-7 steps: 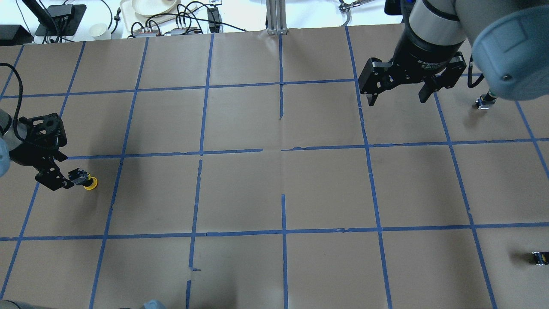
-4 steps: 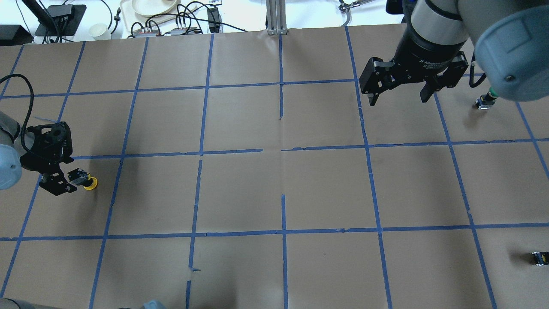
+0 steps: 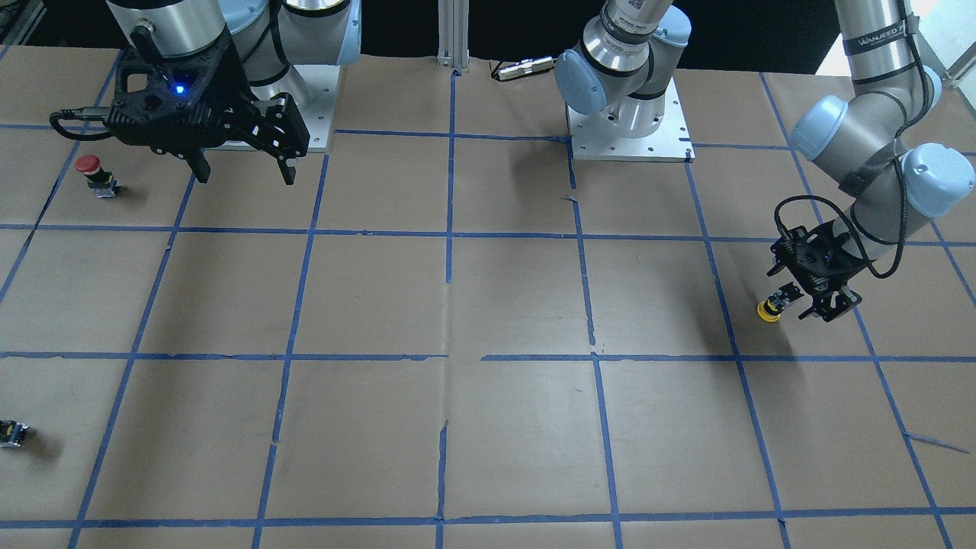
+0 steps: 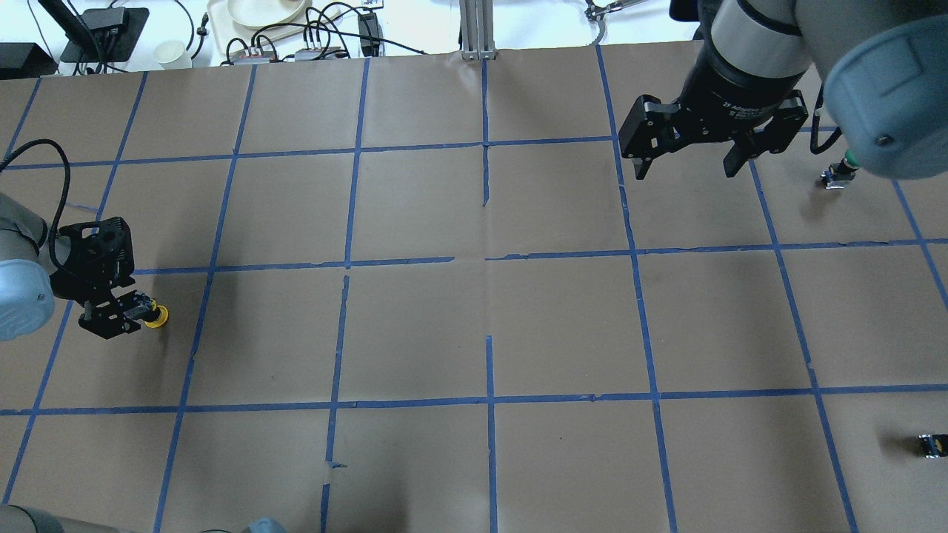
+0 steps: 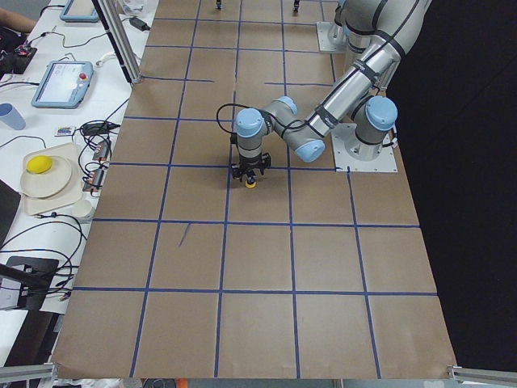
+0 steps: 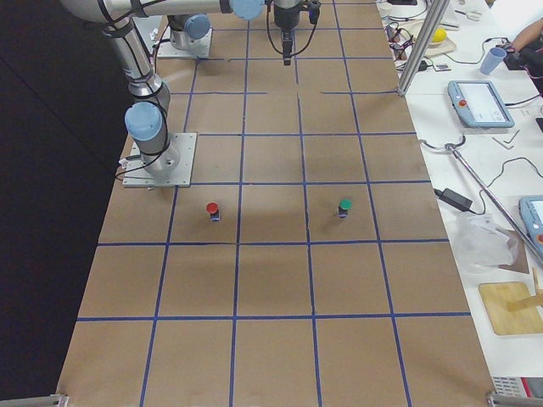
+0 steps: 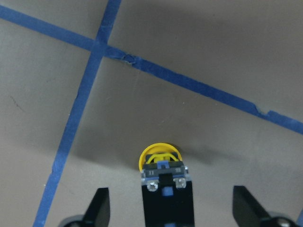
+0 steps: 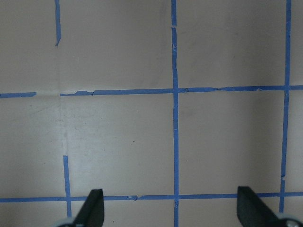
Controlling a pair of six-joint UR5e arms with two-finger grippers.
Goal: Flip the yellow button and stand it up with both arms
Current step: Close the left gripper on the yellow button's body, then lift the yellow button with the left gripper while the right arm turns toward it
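The yellow button [image 4: 154, 317] stands upside down on the brown paper at the table's left side, its yellow cap pointing away from the left gripper. It also shows in the front view [image 3: 768, 310] and the left wrist view [image 7: 160, 160]. My left gripper [image 4: 124, 314] is open and low over it. In the left wrist view the black and grey body lies between the two fingertips [image 7: 100, 208], which do not touch it. My right gripper [image 4: 686, 172] is open and empty, held above the far right of the table, also seen in the front view [image 3: 245, 179].
A red-capped button [image 3: 90, 172] and a green-capped button [image 4: 841, 172] stand near the right arm's side. The red-capped button's body shows at the near right edge. Cables, a tray and devices lie beyond the far edge.
My left gripper has come straight down over the yellow button, so the button's body now sits between its fingers. The button has not moved. The right gripper has barely shifted.
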